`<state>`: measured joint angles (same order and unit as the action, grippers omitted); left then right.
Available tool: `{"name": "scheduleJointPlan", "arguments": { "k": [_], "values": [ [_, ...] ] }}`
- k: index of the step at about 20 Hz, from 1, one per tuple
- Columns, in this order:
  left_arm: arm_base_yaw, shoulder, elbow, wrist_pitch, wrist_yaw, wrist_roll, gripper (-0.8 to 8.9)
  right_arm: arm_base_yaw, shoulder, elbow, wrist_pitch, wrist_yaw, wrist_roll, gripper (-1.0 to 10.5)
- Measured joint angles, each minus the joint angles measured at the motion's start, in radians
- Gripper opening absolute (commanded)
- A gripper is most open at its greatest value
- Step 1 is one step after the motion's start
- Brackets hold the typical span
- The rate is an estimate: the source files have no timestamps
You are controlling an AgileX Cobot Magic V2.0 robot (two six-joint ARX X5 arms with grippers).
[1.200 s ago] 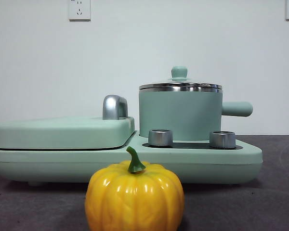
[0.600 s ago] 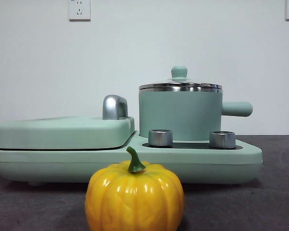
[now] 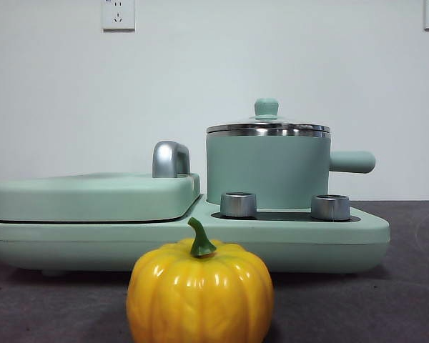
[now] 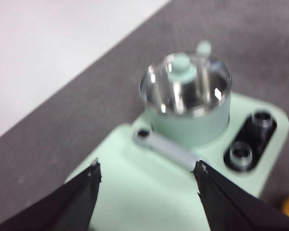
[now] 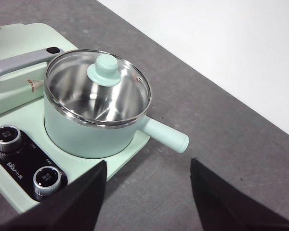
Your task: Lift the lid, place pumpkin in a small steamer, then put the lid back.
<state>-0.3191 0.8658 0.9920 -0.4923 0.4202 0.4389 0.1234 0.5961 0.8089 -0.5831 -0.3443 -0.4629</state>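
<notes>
the lid (image 3: pixel 267 127), glass and likely fragile, is best taken by its knob at centre frame; the left gripper (image 4: pixel 147 168) and right gripper (image 5: pixel 148 166) are part open, empty.

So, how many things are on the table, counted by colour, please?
Mint-green: 2, the cylindrical steamer pot and the flat cooker base with griddle cover
Clear glass: 1, the round steel-rimmed lid
Yellow-orange: 1, the ribbed pumpkin
Total: 4
</notes>
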Motion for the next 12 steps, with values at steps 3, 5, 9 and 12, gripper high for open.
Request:
{"name": "scheduleJointPlan", "arguments": {
  "k": [3, 5, 9, 12],
  "values": [
    [-0.043, 0.067, 0.000, 0.135, 0.000, -0.082, 3.12, 0.000, 0.000, 0.000, 0.000, 0.000, 0.000, 2.8],
    [-0.075, 0.116, 0.000, 0.222, 0.000, -0.124, 3.12, 0.000, 0.000, 0.000, 0.000, 0.000, 0.000, 2.8],
    [-0.138, 0.223, 0.000, 0.387, -0.024, -0.182, 3.12, 0.000, 0.000, 0.000, 0.000, 0.000, 0.000, 2.8],
    [-0.180, 0.306, 0.000, 0.510, -0.033, -0.206, 3.12, 0.000, 0.000, 0.000, 0.000, 0.000, 0.000, 2.8]
  ]
}}
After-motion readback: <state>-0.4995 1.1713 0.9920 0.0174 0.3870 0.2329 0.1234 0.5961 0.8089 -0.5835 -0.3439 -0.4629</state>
